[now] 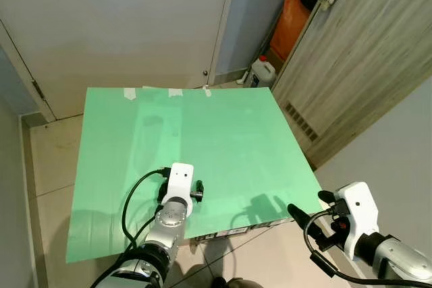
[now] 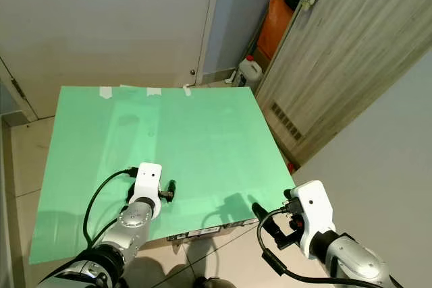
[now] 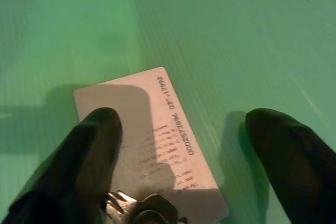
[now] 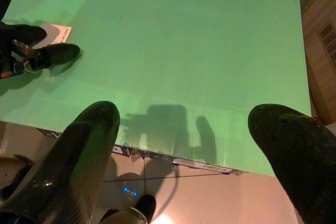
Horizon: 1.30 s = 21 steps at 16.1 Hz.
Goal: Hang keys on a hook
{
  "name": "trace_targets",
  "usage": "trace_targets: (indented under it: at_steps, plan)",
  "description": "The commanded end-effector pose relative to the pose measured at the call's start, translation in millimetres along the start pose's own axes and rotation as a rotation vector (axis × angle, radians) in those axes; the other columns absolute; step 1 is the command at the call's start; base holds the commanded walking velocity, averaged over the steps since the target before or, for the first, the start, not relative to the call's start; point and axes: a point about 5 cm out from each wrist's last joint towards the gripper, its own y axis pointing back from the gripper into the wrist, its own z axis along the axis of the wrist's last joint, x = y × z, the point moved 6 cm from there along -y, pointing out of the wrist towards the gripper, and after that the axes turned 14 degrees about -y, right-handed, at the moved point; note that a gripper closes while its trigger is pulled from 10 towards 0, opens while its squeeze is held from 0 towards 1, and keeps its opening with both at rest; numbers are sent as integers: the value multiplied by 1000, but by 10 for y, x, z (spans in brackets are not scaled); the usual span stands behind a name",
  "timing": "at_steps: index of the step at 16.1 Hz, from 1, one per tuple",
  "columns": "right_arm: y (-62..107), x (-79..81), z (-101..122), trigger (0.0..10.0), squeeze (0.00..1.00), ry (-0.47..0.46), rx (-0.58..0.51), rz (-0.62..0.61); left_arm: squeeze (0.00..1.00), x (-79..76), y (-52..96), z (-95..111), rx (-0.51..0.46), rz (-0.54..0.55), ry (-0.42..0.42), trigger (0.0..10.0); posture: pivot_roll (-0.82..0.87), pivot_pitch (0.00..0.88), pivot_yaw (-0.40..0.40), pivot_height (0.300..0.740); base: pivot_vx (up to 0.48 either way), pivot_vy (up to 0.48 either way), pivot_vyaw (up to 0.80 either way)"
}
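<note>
Keys (image 3: 139,211) — one bunch with one white card (image 3: 149,145) — lain on green board (image 1: 223,146), straddled by left gripper (image 3: 178,156), fingers spread, right gripper (image 4: 194,150) held apart beyond board edge, one white jug (image 1: 263,71) by door.

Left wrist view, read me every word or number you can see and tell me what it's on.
"0002573896 039,17992" as best it reads, printed along the white card lying on the green board.
Smaller lines beside it on the card: too blurred to read.
Label strip on the board's near edge: too small to read.
</note>
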Motion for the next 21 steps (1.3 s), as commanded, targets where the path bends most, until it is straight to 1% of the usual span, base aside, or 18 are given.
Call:
trace_targets:
  at_steps: [1,4,5,8,10,11,13,14,16,18,19,21]
  plan:
    - [20,-39,-2,10000,0,4,0,-23,0,-184,275,-967,360,-75,36,0,-269,203,-214,740,0,0,0]
    - [11,-8,17,10000,0,10,-2,-21,0,-169,290,-1008,371,-77,12,0,-266,200,-215,740,0,0,0]
    - [8,1,18,10000,0,10,-2,-20,0,-151,291,-1015,369,-71,-13,0,-266,198,-215,740,0,0,0]
    - [-1,5,-8,10000,0,11,-1,-22,0,-135,324,-1083,377,-63,-30,0,-264,190,-214,740,0,0,0]
    - [-7,-9,-26,10000,0,9,-3,-28,0,-109,323,-1083,368,-50,-41,0,-262,185,-211,740,0,0,0]
    - [-12,-15,-34,10000,0,8,-6,-32,0,-78,306,-1051,352,-39,-43,0,-259,184,-207,740,0,0,0]
    - [-28,-22,-48,10000,0,5,-9,-38,0,-11,251,-938,302,-22,-51,0,-250,183,-200,740,0,0,0]
    - [-39,-19,-53,10000,0,3,-12,-39,0,34,207,-832,256,-13,-53,0,-244,183,-196,740,0,0,0]
    - [-68,-1,-58,10000,0,-5,-20,-41,0,118,135,-608,160,9,-26,0,-228,177,-186,740,0,0,0]
    - [-124,25,-55,10000,0,-11,-30,-37,0,227,79,-333,53,46,22,0,-194,170,-176,740,0,0,0]
    - [-160,54,-29,10000,0,-14,-38,-27,0,280,63,-137,-18,64,30,0,-182,165,-174,740,0,0,0]
    - [-191,81,22,10000,0,-12,-50,-19,0,341,70,73,-92,85,42,0,-168,158,-172,740,0,0,0]
